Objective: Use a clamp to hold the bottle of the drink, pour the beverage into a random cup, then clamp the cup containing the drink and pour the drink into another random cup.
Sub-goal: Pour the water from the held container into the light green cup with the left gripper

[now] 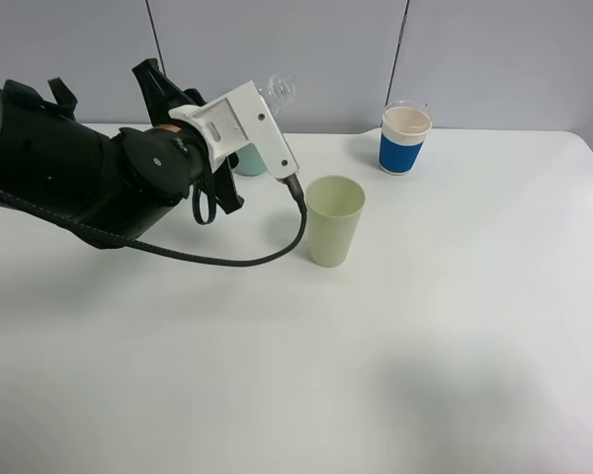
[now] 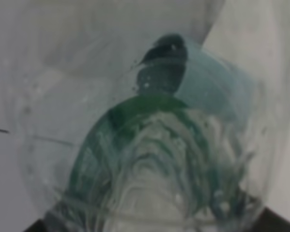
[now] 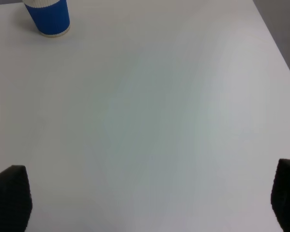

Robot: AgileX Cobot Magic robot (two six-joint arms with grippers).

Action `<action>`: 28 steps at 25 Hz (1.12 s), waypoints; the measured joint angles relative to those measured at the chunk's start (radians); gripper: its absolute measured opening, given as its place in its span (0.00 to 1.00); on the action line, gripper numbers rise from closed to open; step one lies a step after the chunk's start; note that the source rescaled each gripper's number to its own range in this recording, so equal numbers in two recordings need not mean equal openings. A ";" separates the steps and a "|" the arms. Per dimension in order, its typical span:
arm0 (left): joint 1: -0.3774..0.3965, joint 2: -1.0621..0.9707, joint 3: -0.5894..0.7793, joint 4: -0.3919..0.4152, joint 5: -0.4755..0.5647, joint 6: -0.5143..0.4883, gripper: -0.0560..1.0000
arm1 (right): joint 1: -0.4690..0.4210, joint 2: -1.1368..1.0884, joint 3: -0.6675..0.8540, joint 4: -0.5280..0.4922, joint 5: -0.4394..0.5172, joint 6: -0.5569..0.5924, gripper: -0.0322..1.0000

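**Bottle up in L claw, three cups on table**

The clear plastic bottle (image 1: 280,91) is hanging tilted above the table (image 1: 425,346), one end poking out past the white cam mount (image 1: 239,123) on the black L arm (image 1: 69,173), w/ the grey wall (image 1: 306,49) behind it. The L gripper (image 2: 157,223) is clamping on it. In the L wrist view the bottle (image 2: 154,159) is filling nearly the whole pic, w/ dark fingertips (image 2: 36,226) showing at both sides. That view is coming out badly blurred, so any label or brand is unreadable. A teal-green tint is showing through the plastic, and what it is can't be told.

A teal cup (image 1: 249,160) is standing just below & behind the mount, partly hidden by the arm. A pale green cup (image 1: 334,219) is standing upright near the mount, toward mid-table. A black cable (image 1: 227,259) is looping from the mount back to the arm, close beside that cup. A blue-banded cup (image 1: 406,138) w/ a clear lid is standing near the back edge, apart from the other two. Its band is showing plain blue, w/ any print too small to read.

The R gripper (image 3: 148,195) is hovering w/ jaws spread wide apart over the white table (image 3: 159,121), well away from the blue-banded cup (image 3: 48,17).
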 joint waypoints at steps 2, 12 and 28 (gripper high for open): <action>-0.007 0.011 -0.009 -0.012 0.000 0.064 0.05 | 0.000 0.000 0.000 0.000 0.000 0.000 1.00; -0.033 0.089 -0.052 -0.029 0.008 0.189 0.05 | 0.000 0.000 0.000 0.000 0.000 0.000 1.00; -0.050 0.149 -0.066 0.021 -0.009 0.368 0.05 | 0.000 0.000 0.000 0.000 0.000 0.000 1.00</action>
